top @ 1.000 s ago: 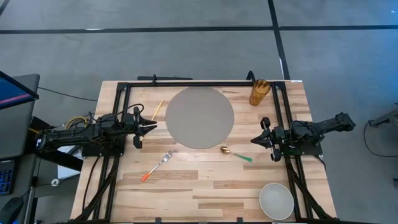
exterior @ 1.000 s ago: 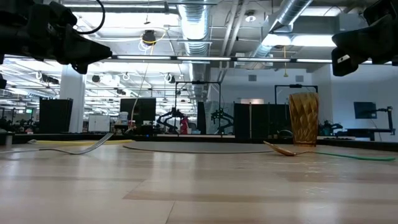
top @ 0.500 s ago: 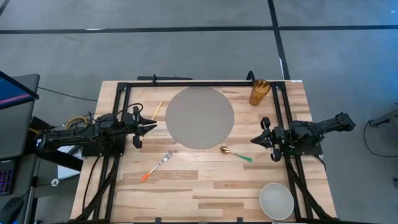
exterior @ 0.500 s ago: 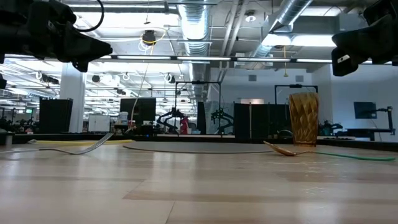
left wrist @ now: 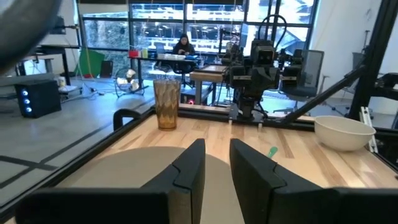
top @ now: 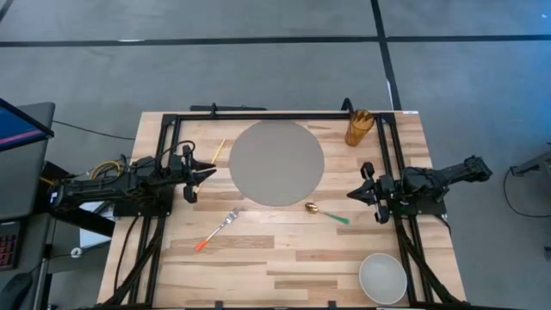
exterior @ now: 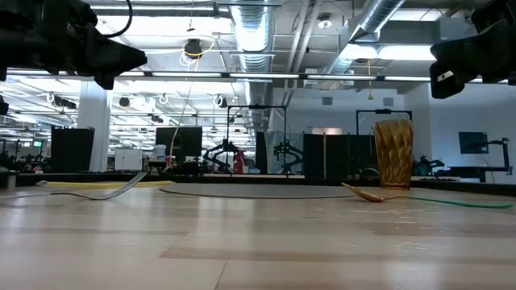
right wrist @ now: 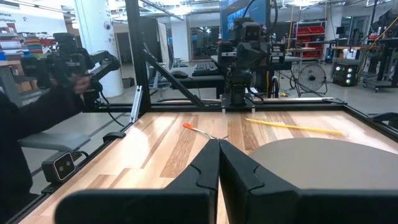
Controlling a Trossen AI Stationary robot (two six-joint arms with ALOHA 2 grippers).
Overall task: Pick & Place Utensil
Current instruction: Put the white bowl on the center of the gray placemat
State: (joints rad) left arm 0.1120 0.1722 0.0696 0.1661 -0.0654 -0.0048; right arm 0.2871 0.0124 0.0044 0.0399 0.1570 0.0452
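An orange-handled fork [top: 218, 231] lies flat on the wooden table near my left arm, and shows in the right wrist view [right wrist: 200, 130]. A gold spoon with a green handle [top: 325, 213] lies by the near rim of the round grey mat [top: 276, 162]. A yellow stick [top: 217, 152] lies left of the mat. My left gripper [top: 211, 172] hovers above the table at the mat's left edge, narrowly open [left wrist: 217, 168]. My right gripper [top: 351, 195] hovers right of the spoon, shut [right wrist: 219, 155]. Neither touches anything.
An amber cup [top: 358, 127] stands at the far right corner and a white bowl [top: 382, 277] at the near right corner. A black rail frame [top: 275, 114] runs along the far, left and right sides. Bare wood lies between fork and bowl.
My left gripper has risen slightly above the table. The utensils have stayed where they were.
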